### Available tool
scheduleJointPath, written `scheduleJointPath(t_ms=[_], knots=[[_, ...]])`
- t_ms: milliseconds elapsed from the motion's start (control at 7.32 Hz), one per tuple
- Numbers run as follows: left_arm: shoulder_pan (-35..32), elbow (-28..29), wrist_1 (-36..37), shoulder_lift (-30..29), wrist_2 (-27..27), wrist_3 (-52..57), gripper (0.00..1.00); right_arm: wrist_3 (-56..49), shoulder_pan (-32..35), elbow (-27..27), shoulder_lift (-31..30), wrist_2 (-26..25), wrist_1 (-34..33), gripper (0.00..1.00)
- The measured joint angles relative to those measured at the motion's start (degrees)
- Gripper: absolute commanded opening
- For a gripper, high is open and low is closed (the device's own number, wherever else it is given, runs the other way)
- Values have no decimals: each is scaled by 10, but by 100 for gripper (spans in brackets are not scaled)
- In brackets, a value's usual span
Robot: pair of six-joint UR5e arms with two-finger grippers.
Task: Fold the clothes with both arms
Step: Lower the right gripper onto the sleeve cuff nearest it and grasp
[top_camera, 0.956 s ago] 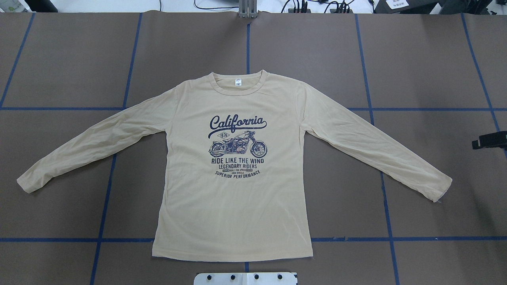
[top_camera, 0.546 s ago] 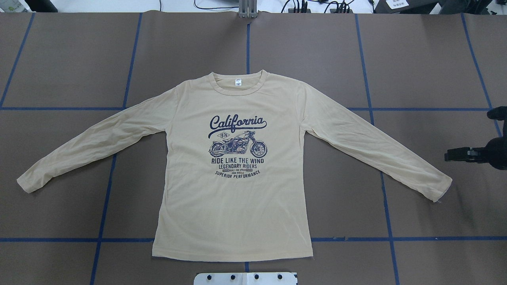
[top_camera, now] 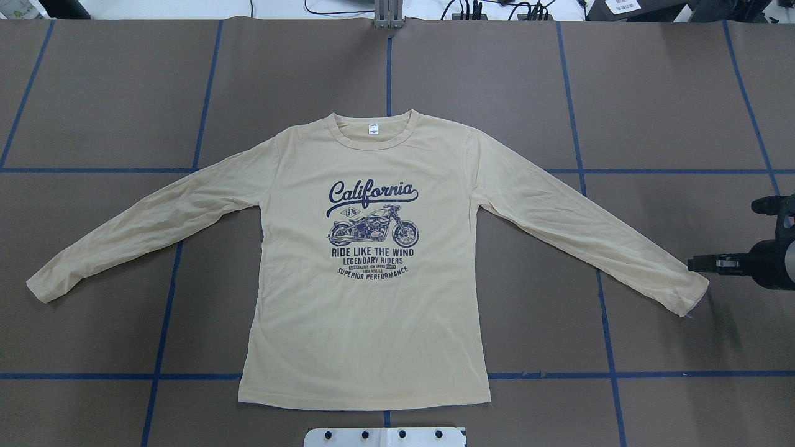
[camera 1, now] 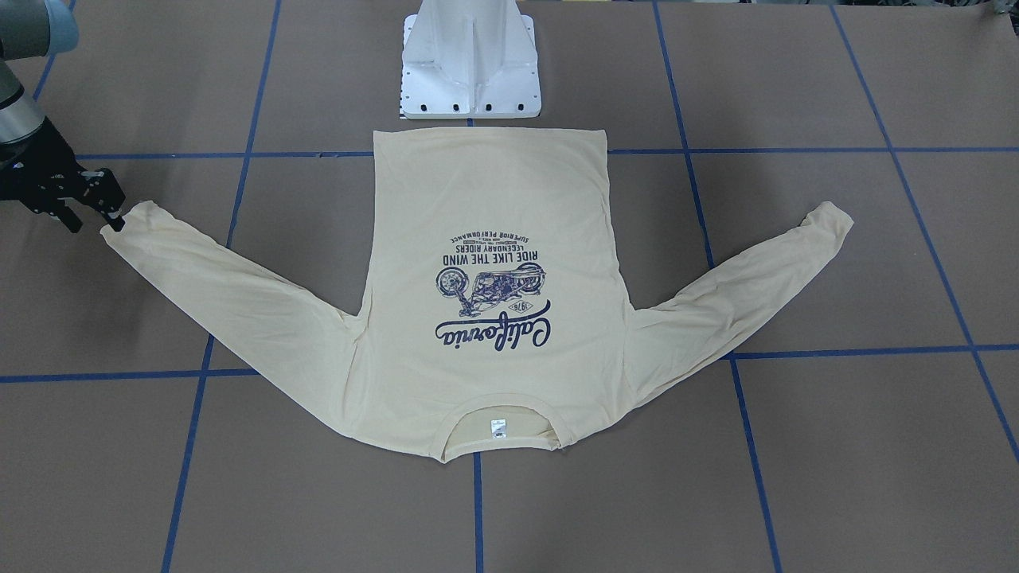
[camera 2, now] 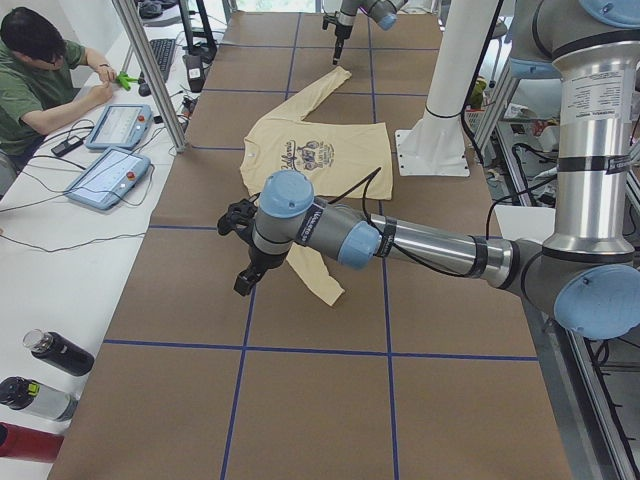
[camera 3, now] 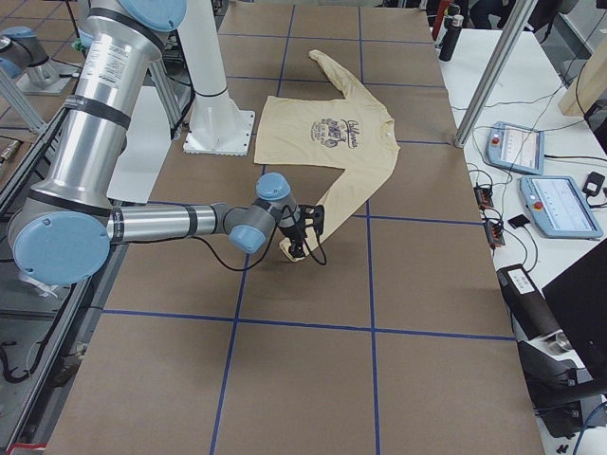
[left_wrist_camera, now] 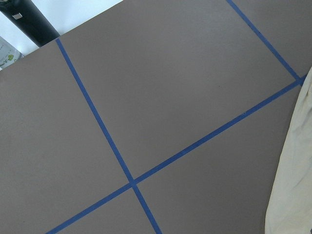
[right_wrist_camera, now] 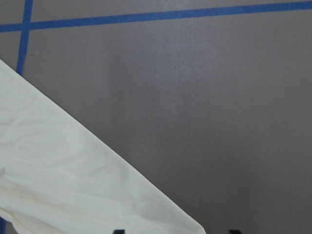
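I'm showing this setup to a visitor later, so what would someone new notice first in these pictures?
Most likely the pale yellow long-sleeved T-shirt spread flat in the middle of the table, sleeves angled outward, its navy motorcycle print facing up. After that, the robot's right hand, open, close beside the sleeve cuff on that side. The big left arm reaching across the left side view also stands out.

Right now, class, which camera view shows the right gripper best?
Exterior front-facing: the right gripper shows both fingers spread beside the sleeve cuff. Overhead shows it side-on at the edge; side views, small; its wrist camera, only fingertips.
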Motion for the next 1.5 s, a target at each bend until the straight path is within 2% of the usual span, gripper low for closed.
scheduleJointPath(t_ms=[137,410,1366,1503], knots=[[0,3,0,1,-10,1,100,1,-1,-21,-1,0,30,48],[0,5,0,3,-23,2,100,2,-5,-36,-1,-1,49,45],[0,12,0,4,-25,3,100,3,-33,-45,-1,-13,49,43],[0,12,0,4,-25,3,100,3,-36,-46,-1,-16,48,39]])
